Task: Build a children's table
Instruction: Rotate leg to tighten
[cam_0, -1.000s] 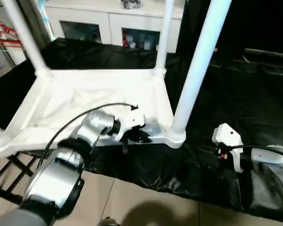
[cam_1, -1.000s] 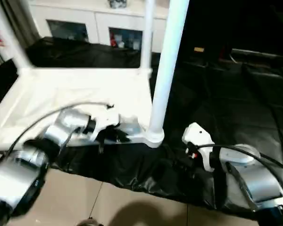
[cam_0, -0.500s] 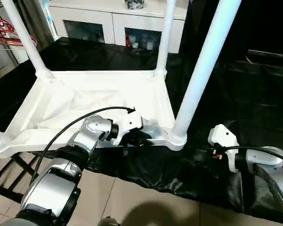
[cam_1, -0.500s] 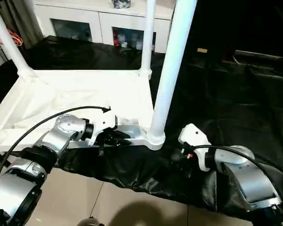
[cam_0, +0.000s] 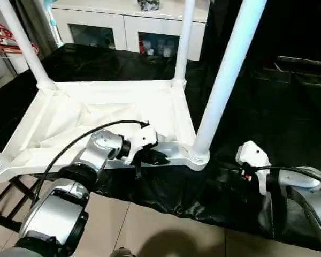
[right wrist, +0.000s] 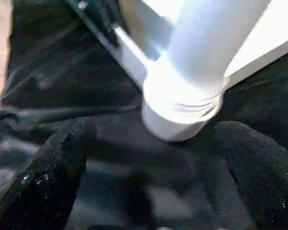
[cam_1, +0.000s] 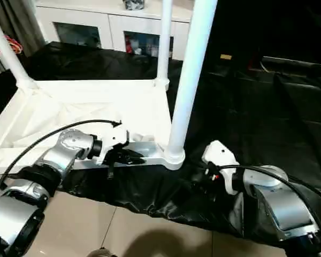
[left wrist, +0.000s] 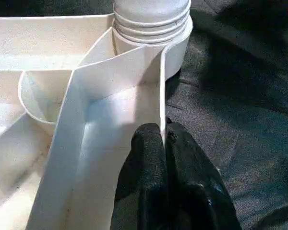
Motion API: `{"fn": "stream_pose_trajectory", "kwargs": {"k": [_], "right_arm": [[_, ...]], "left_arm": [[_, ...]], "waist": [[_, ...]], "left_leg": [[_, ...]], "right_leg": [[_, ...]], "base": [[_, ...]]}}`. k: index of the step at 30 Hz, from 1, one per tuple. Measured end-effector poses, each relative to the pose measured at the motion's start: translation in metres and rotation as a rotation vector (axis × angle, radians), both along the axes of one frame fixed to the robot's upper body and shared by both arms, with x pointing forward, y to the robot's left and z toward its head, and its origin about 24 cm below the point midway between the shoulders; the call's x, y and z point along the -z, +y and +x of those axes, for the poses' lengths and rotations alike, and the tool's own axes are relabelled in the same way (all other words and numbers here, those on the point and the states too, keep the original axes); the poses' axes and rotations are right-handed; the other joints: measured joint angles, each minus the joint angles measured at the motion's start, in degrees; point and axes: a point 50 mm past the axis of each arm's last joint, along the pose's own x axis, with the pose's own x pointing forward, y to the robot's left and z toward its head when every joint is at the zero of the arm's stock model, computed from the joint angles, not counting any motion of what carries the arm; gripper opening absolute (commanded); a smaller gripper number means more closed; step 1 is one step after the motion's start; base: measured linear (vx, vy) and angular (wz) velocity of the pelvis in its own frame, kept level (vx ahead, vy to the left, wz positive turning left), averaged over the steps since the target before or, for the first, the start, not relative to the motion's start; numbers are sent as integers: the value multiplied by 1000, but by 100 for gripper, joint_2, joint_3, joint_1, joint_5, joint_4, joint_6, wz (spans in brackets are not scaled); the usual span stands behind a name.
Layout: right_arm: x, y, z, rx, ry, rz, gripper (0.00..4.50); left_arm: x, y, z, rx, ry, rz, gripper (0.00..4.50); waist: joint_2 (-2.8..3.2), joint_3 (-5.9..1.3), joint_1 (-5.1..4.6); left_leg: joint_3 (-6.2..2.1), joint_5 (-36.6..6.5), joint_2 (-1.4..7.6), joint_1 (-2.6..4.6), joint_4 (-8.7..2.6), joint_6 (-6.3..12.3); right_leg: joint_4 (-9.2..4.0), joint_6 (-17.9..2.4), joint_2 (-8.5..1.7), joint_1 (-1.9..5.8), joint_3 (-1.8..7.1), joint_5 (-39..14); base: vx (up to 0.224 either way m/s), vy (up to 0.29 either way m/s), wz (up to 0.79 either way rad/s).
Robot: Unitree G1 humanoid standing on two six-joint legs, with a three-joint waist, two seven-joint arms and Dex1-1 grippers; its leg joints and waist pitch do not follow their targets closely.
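Observation:
The children's table lies upside down on a black cloth, its ribbed underside facing up. White legs stand in its corner sockets: the near-right leg, a far-right leg and a far-left leg. My left gripper is at the near rim, just left of the near-right socket. Its black fingers are shut with the thin rim wall pinched between them. My right gripper is open, low over the cloth, with the near-right socket just beyond its spread fingertips.
The black cloth covers the work surface to the right and behind. At the back stands a white cabinet with glass doors. Tiled floor lies in front, a black folding frame sits at lower left, and red hangers hang at far left.
The view has shifted a little. My left gripper stays on the near rim and my right gripper stays open by the near-right socket.

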Motion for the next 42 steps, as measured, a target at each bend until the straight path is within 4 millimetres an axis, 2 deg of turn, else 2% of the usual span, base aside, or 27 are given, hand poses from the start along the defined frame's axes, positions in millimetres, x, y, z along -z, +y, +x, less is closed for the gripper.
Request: {"fn": "stream_pose_trajectory", "kwargs": {"k": [5,9,12,18,20,22,24,29,30,37,39,42], "right_arm": [[-7,6,16,59,-62,37,450],[-3,12,24,81,-74,47,450],[2,25,28,32,-50,55,450],[7,35,35,-15,-36,69,450],[8,38,38,-22,-33,81,424],[9,39,39,-42,-29,83,424],[9,39,40,-54,-22,84,387],[11,42,41,-79,-21,92,368],[11,42,41,-86,-18,95,345],[16,47,41,-91,-5,114,303],[18,50,43,-48,-22,126,288],[25,54,51,170,-79,168,276]], "left_arm": [[-1,1,-1,20,-8,1,2],[-2,1,-4,41,-20,-12,2],[-3,2,-7,57,-17,-16,2],[-2,2,-10,81,-10,-16,2],[-3,3,-11,75,-5,-15,0],[-3,4,-11,73,-5,-14,0],[-3,4,-11,71,-2,-15,0],[-3,7,-12,61,2,-15,0],[-3,7,-12,59,3,-16,0],[-3,9,-13,40,9,-21,0],[-2,6,-12,17,-6,-27,0],[0,-4,-6,-88,-51,-37,0]], "waist": [[-1,0,-32],[4,-3,-25],[4,-3,-21],[4,-3,4],[2,-2,1],[-1,0,-3],[-2,0,-10],[-3,1,-43],[-4,1,-57],[-3,0,-109],[-4,0,-123],[-6,-3,-146]], "left_leg": [[0,0,0,-2,-2,0],[0,-1,0,-7,-5,2],[2,-1,-1,-9,-16,2],[5,-1,0,-8,-18,2],[6,-1,1,-8,-18,2],[7,-1,2,-8,-18,2],[8,-1,0,-8,-18,3],[9,-1,1,-8,-18,3],[9,-1,1,-8,-18,2],[11,-1,0,-7,-18,2],[11,0,0,-3,-19,2],[12,1,-3,0,-20,0]], "right_leg": [[-1,-22,0,0,0,12],[-12,-19,0,-1,0,9],[-25,-20,0,-2,-2,9],[-25,-20,-2,-1,-1,9],[-24,-20,-2,-2,-1,9],[-25,-20,-1,-3,-1,9],[-25,-20,-2,-3,0,9],[-24,-21,-1,-4,-1,9],[-24,-21,-1,-4,0,9],[-24,-22,-1,-4,0,10],[-23,-24,-1,-3,0,12],[-19,-30,-2,-2,2,18]], "base": [[0,0,0],[0,0,0],[0,0,0],[0,0,0],[0,0,0],[0,0,0],[0,0,0],[0,0,0],[0,0,0],[0,0,0],[0,0,0],[0,0,0]]}}
